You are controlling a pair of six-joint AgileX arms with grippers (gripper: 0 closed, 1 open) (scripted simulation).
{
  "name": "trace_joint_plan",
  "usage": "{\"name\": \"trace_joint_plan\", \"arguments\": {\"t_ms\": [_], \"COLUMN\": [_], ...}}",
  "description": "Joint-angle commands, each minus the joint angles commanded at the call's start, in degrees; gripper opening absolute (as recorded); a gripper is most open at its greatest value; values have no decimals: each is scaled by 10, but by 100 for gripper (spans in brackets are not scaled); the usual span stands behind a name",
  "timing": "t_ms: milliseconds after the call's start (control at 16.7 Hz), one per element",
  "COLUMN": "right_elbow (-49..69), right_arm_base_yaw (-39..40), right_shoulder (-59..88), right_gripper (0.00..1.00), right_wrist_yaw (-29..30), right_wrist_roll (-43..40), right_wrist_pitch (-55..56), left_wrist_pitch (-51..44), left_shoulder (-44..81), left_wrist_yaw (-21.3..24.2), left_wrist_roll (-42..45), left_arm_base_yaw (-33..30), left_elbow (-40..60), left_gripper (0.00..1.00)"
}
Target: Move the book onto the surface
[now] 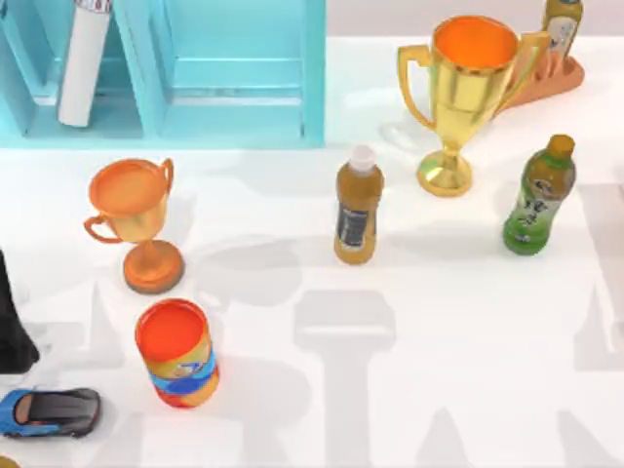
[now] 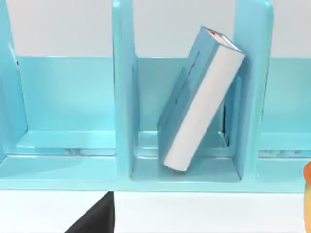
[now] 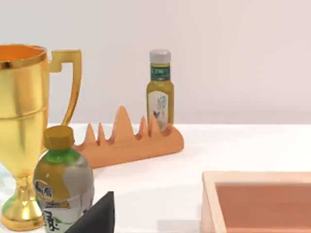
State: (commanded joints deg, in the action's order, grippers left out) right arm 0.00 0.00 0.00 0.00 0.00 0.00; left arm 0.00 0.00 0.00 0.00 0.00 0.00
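Note:
The book (image 2: 199,102) leans tilted in a middle compartment of the turquoise shelf unit (image 2: 121,97), its white page edges facing my left wrist camera and its teal cover to the side. From above, the book (image 1: 83,58) is a narrow white slab in the shelf at the back left. The surface (image 1: 468,322) is the white tabletop in front of the shelf. A dark part of my left arm (image 1: 12,322) sits at the table's left edge, well short of the shelf. A dark wedge of my left gripper (image 2: 95,218) and one of my right gripper (image 3: 95,216) edge into their wrist views.
On the table stand an orange trophy (image 1: 132,219), an orange can (image 1: 177,353), a brown bottle (image 1: 358,207), a gold trophy (image 1: 468,88) and a green bottle (image 1: 539,195). A blue toy car (image 1: 49,412) lies front left. An orange rack (image 3: 129,143) holds a bottle; a wooden box (image 3: 257,201) is near it.

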Motion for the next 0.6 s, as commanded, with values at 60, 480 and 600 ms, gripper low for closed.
{"name": "trace_joint_plan", "arguments": {"t_ms": [60,480,600], "right_elbow": [0,0,0], "right_arm_base_yaw": [0,0,0], "right_shoulder": [0,0,0], "right_gripper": [100,100,100], "right_wrist_yaw": [0,0,0], "right_wrist_roll": [0,0,0], "right_wrist_pitch": [0,0,0], "left_wrist_pitch": [0,86,141], "left_shoulder": [0,119,199], "left_wrist_yaw": [0,-14,-22], "left_wrist_roll": [0,20,33], "left_arm_base_yaw": [0,6,11], "left_elbow": [0,37,63], "left_gripper": [100,100,100]}}
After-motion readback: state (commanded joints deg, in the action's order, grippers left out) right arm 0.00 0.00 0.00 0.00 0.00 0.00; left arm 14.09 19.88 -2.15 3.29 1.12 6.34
